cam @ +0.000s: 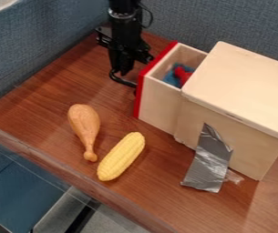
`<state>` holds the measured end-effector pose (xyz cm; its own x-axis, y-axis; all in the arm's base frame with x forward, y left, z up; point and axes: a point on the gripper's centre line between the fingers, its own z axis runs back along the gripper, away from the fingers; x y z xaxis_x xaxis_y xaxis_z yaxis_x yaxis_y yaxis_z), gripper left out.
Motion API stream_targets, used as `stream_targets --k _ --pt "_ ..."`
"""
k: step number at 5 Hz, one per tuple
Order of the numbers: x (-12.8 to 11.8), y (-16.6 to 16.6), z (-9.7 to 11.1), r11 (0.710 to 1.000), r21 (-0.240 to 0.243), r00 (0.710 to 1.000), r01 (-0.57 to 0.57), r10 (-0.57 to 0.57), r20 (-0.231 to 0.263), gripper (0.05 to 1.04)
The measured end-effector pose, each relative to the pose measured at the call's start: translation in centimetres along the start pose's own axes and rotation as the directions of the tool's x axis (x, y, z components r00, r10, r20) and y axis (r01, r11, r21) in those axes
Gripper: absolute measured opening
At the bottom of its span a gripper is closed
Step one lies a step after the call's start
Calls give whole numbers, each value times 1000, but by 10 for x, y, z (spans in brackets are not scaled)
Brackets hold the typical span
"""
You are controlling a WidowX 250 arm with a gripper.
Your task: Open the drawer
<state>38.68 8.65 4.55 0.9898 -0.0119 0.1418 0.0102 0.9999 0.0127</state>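
The wooden drawer (161, 102) stands well out from the left side of the pale wooden cabinet (244, 86), its red front (140, 95) facing the upper left of the table (55, 159). A piece of blue and a piece of red (181, 74) lie inside. The black gripper (123, 70) hangs just off that front, near a dark curved bar (122, 82) that is probably the drawer's handle, though black against black makes it hard to be sure; I cannot tell whether the gripper is open or closed, or whether it has hold of the bar. The opening looks only partly done, so the pull should go on slowly, level with the table and square to the red front, so that the drawer neither twists in its slot nor tips out of the cabinet. The gripper should then clear the bar before it lifts, or it may drag the drawer up with it. The toy drumstick (85, 125) and the toy corn cob (121, 156) lie on the camera's side of the drawer, apart from its path, and are best left alone.
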Motion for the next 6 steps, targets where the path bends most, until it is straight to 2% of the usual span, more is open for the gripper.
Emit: stream_targets --k 6 --pt "0 32 2 1000 17 1000 -4 4 -12 152"
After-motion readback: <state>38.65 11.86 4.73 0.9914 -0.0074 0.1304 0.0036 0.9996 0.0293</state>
